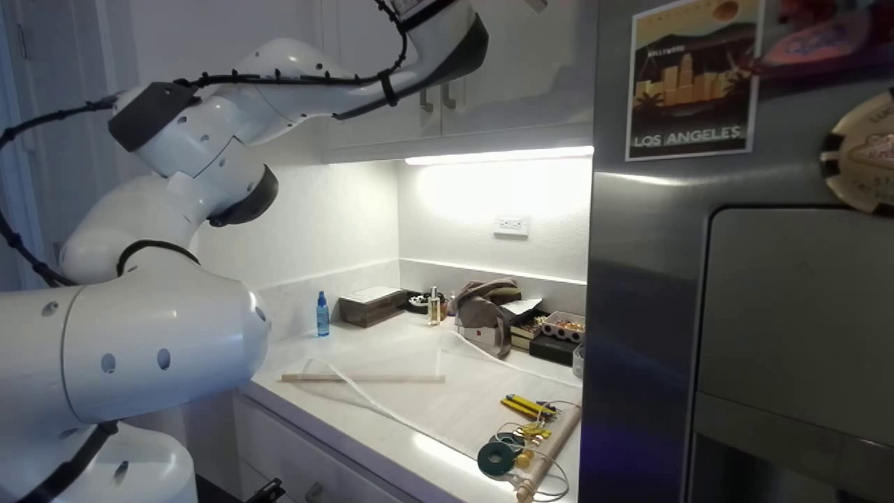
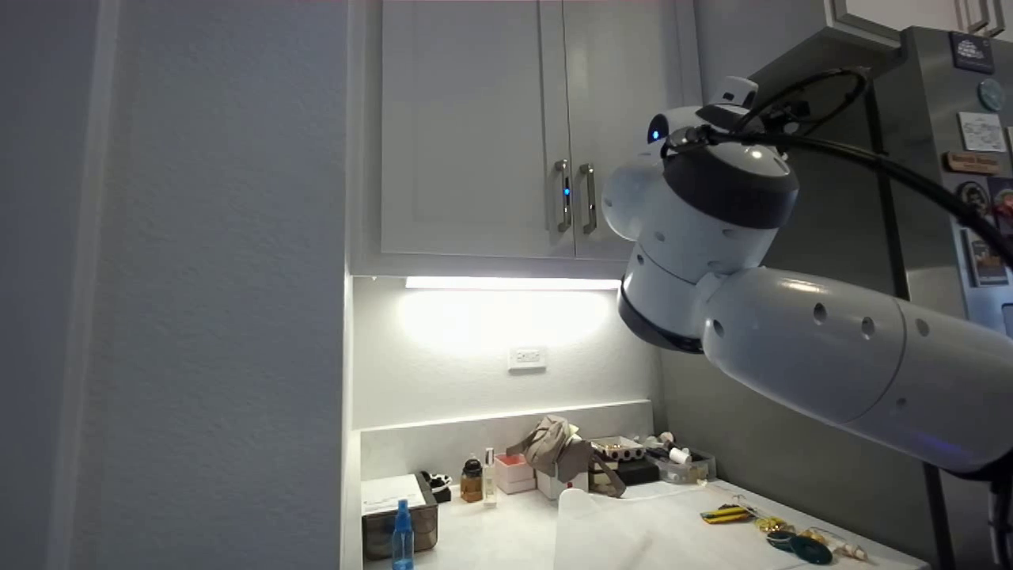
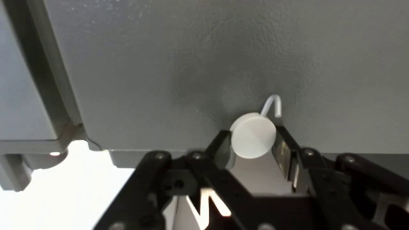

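My gripper [image 3: 253, 131] is shut on a white round hook [image 3: 254, 137] in the wrist view. The black fingers press on the left and right sides of its disc. A thin bent white prong sticks up behind the disc. The hook is in front of a smooth grey panel [image 3: 191, 70]; whether it touches the panel I cannot tell. In one exterior view the gripper does not show: the arm [image 1: 293, 91] runs out at the top; in the other, the arm [image 2: 712, 237] hides part of it.
Upper cabinets [image 2: 475, 127] with two metal handles hang above a lit counter. A steel fridge [image 1: 649, 293] stands beside it. On the counter are a blue spray bottle [image 1: 323, 316], a brown box [image 1: 370, 309], yellow tools [image 1: 524, 406], green discs [image 1: 496, 458] and a wooden rod [image 1: 555, 447].
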`<act>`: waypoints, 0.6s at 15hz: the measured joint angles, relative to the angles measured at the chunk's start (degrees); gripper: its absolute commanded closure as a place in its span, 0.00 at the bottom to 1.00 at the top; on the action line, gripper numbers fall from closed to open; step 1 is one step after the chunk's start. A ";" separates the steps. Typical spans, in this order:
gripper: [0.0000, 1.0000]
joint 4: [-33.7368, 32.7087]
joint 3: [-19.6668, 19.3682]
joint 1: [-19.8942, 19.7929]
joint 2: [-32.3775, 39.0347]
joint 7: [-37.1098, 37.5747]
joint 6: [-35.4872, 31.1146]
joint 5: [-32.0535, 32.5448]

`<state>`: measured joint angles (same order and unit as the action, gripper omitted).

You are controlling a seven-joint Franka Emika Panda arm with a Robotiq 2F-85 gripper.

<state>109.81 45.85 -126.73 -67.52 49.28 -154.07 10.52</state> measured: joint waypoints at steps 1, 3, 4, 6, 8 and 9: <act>0.85 -0.02 0.01 -0.35 -0.28 -0.94 -0.09 0.00; 0.85 -0.09 0.06 -0.66 -0.43 -3.00 -0.27 -0.01; 0.85 -0.09 0.07 -0.66 -0.43 -3.84 -0.36 -0.03; 0.85 -0.15 0.06 -0.58 -0.28 -5.43 -0.39 -0.43; 0.85 -0.26 0.03 -0.26 0.18 -6.81 -0.39 -0.92; 0.85 -0.37 0.00 -0.01 0.54 -7.53 -0.31 -1.42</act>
<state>109.44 45.85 -126.74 -66.98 41.75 -154.38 9.09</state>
